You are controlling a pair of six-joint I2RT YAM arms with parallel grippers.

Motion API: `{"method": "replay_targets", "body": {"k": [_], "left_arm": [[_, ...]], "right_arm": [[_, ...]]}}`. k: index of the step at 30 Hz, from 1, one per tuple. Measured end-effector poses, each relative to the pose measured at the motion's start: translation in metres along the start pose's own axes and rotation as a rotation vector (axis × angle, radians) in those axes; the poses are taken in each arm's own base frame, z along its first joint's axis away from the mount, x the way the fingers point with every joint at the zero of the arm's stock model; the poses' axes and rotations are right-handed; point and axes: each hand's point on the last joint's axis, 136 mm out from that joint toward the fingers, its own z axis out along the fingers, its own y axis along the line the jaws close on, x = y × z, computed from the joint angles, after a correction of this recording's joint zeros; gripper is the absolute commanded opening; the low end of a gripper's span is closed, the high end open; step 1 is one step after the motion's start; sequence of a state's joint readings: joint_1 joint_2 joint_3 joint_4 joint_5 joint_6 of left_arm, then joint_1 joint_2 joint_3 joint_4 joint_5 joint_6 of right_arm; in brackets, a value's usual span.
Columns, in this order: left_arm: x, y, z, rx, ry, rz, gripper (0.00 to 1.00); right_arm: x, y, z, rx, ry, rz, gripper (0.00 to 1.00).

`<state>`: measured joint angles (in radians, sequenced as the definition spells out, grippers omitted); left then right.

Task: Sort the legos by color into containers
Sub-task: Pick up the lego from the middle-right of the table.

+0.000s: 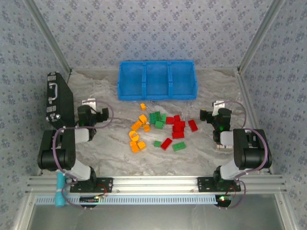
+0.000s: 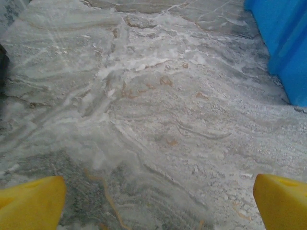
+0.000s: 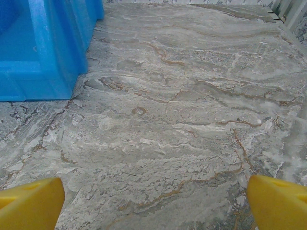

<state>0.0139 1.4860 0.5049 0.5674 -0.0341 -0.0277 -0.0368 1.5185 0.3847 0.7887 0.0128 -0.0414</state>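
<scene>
A black case (image 1: 58, 98) with a metal handle stands at the far left of the grey marbled desk (image 1: 211, 153), close to the left wall. Blue-grey flowered wallpaper (image 1: 153, 28) covers the surrounding walls. An aluminium rail (image 1: 158, 182) runs along the near edge, with a light-blue object (image 1: 59, 194) at its left end.
</scene>
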Motion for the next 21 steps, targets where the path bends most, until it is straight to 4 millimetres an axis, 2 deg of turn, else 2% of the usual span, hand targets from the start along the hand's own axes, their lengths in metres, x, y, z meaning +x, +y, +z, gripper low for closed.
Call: {"method": "replay_targets", "body": {"k": [2,4,5,7,8,10,12,13,15,18,21], "left_arm": [[-0.028,-0.004,-0.008,-0.013,-0.007,0.010,1.00],[-0.071,-0.012,-0.021,-0.010,-0.038,0.019,1.00],[-0.091,-0.015,-0.028,-0.004,-0.058,0.020,1.00],[-0.138,-0.022,-0.050,0.014,-0.107,0.016,1.00],[-0.153,-0.024,-0.058,0.025,-0.119,0.015,1.00],[-0.175,-0.033,-0.079,0.068,-0.123,0.024,1.00],[-0.183,-0.044,-0.095,0.119,-0.097,0.050,1.00],[-0.183,-0.052,-0.101,0.150,-0.076,0.068,1.00],[-0.177,-0.065,-0.109,0.195,-0.035,0.096,1.00],[-0.158,-0.089,-0.122,0.281,0.031,0.140,1.00],[-0.149,-0.109,-0.137,0.364,0.051,0.180,1.00]], "right_arm": [[0.000,-0.001,-0.002,0.016,0.033,0.000,0.97],[-0.017,-0.003,-0.009,0.018,0.048,0.003,0.98],[-0.031,-0.002,-0.013,0.013,0.037,0.004,0.98],[-0.076,0.000,-0.025,-0.012,0.000,0.013,0.99],[-0.096,0.001,-0.031,-0.022,-0.014,0.023,0.99],[-0.134,0.007,-0.046,-0.052,-0.030,0.050,0.99],[-0.154,0.018,-0.061,-0.089,-0.021,0.070,0.99],[-0.157,0.025,-0.068,-0.110,-0.002,0.079,0.99],[-0.151,0.042,-0.080,-0.154,0.060,0.094,0.98],[-0.121,0.070,-0.091,-0.209,0.201,0.112,0.96],[-0.084,0.095,-0.101,-0.245,0.341,0.122,0.93]]}}
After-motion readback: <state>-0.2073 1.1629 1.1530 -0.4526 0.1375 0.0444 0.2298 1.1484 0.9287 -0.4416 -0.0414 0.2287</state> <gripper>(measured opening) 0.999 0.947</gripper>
